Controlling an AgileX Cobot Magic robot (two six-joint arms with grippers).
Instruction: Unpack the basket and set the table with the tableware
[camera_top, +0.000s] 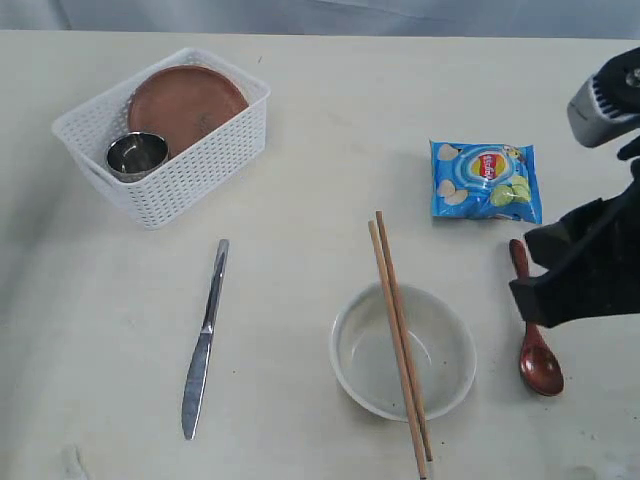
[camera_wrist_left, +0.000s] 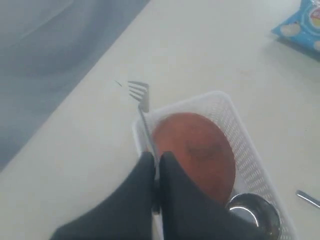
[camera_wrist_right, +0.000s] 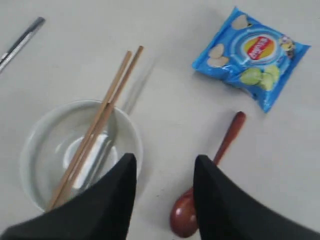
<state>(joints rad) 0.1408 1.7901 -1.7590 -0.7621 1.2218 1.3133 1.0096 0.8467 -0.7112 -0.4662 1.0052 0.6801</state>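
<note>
Exterior view shows one knife (camera_top: 204, 340), one bowl (camera_top: 346, 378), two chopsticks (camera_top: 397, 335); left pincer (camera_wrist_left: 156, 164) clamps one fork (camera_wrist_left: 142, 99), right pincer (camera_wrist_right: 165, 164) gapes.

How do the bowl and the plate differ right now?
The bowl is pale; the plate is reddish-brown. The bowl sits on the table with chopsticks across it; the plate leans inside the basket beside the steel cup. The bowl is deep, the plate shallow. Both are round.
</note>
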